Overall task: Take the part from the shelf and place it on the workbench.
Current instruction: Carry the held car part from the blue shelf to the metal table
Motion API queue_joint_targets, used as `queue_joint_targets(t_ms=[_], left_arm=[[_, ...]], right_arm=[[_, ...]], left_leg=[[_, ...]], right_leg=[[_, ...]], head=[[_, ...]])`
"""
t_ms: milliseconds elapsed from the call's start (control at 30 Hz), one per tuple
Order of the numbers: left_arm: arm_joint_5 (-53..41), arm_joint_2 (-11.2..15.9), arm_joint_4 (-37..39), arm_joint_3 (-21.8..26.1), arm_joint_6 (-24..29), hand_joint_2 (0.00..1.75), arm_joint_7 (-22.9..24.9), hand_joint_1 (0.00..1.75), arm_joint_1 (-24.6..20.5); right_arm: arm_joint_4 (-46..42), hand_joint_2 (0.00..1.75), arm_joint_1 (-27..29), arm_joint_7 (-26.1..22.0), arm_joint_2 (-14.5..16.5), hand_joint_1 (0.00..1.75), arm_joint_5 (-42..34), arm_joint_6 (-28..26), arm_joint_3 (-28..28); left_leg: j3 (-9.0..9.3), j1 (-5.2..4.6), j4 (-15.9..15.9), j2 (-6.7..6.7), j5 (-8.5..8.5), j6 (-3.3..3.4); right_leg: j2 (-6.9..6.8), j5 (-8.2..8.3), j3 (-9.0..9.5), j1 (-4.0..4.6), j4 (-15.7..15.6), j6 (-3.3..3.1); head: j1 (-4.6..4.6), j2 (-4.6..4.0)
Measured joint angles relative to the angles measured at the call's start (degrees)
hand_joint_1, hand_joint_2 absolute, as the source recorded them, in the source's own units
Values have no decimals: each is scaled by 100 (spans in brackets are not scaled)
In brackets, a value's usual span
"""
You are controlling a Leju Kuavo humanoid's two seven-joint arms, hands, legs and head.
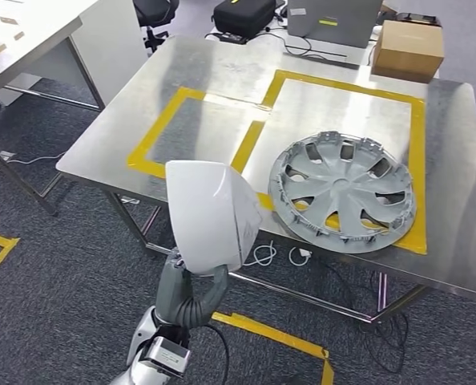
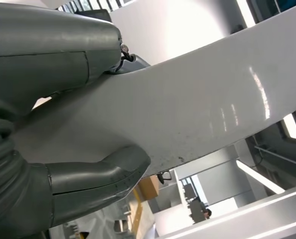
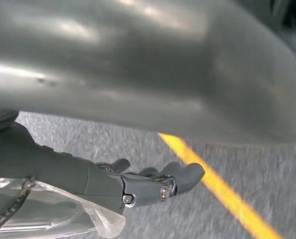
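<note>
Left hand holding a white part before the counter.
The left hand point(image 1: 190, 293) grips the white part point(image 1: 208, 212) near the counter point(image 1: 102, 144); the right hand point(image 3: 139, 184) hangs over carpet, fingers extended, holding nothing.

**Free room on the workbench**

The left taped rectangle point(image 1: 193, 128) lies bare beside the hubcap point(image 1: 343, 191), which fills the near part of the right rectangle. Beyond the hubcap stand a cardboard box point(image 1: 408, 50), a black bag point(image 1: 244, 16) and cables.
</note>
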Motion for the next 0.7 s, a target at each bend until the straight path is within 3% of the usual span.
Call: queue_joint_targets(t_ms=[67, 167, 200, 233, 267, 333, 367, 433, 500, 567, 633, 700], left_arm=[[0, -8, -3, -1, 0, 175, -1, 175, 2], [0, -10, -6, -2, 0, 175, -1, 175, 3], [0, -10, -6, -2, 0, 175, 0, 175, 4], [0, -9, -6, -2, 0, 175, 0, 175, 4], [0, -10, -6, -2, 0, 175, 0, 175, 4], [0, -10, -6, -2, 0, 175, 0, 175, 4], [0, -10, -6, -1, 0, 175, 0, 175, 3], [0, -9, -6, 1, 0, 175, 0, 175, 4], [0, -9, -7, 3, 1, 175, 0, 175, 4], [-1, -8, -10, 6, 4, 175, 0, 175, 4], [-2, -2, -13, 11, 8, 175, 0, 175, 7], [-1, 3, -12, 15, 13, 175, 0, 175, 11]], right_arm=[[-1, 0, 1, -2, 1, 0, -3, 3, -7], [-1, 0, 6, -2, -8, 0, -17, 7, -26], [-1, 0, 11, -1, -12, 0, -23, 10, -29], [-1, 0, 17, 1, -15, 0, -29, 13, -32], [-1, 0, 22, 2, -17, 0, -33, 16, -35], [-1, 0, 21, 5, -19, 0, -39, 25, -46], [-1, 0, 13, 6, -18, 0, -39, 31, -51], [-1, 0, -2, 8, -15, 0, -39, 37, -57], [-1, 0, -1, 9, -13, 0, -38, 38, -61], [-1, 0, 5, 17, -13, 0, -37, 37, -64], [-1, 0, 4, 25, -13, 0, -36, 37, -67], [-1, 0, 4, 27, -14, 0, -35, 37, -68]], left_leg=[[60, 46, -111, 16, 37, -22], [87, 76, -157, 85, 48, -26], [88, 80, -155, 116, 42, -29], [93, 86, -152, 149, 32, -37], [102, 98, -144, 185, 18, -55], [123, 120, -106, 263, -28, -118], [123, 112, -68, 300, -60, -157], [122, 74, -20, 377, -96, -220], [133, 66, -7, 468, -111, -256], [105, 99, 136, 403, -250, -307], [-123, 130, 709, 201, -599, -356], [-461, 139, 1461, 98, -909, -368]], right_leg=[[1, -127, -79, 2, 159, 59], [5, -564, -567, -40, 1114, 157], [3, -629, -731, -61, 1396, 190], [-3, -588, -813, -81, 1495, 220], [-18, -432, -780, -102, 1361, 250], [-190, -22, -470, -127, 639, 306], [-301, 109, -311, -126, 305, 296], [-414, 149, -189, -103, 46, 208], [-295, 169, -198, -97, 46, 95], [-175, 191, -197, -106, 38, 20], [-52, 208, -200, -114, 31, -41], [86, 217, -208, -107, 32, -67]], head=[[12, 0], [30, 0], [30, 0], [28, 0], [30, 0], [32, 0], [43, 0], [29, 0], [2, 0], [-11, 0], [-25, 0], [-27, 0]])
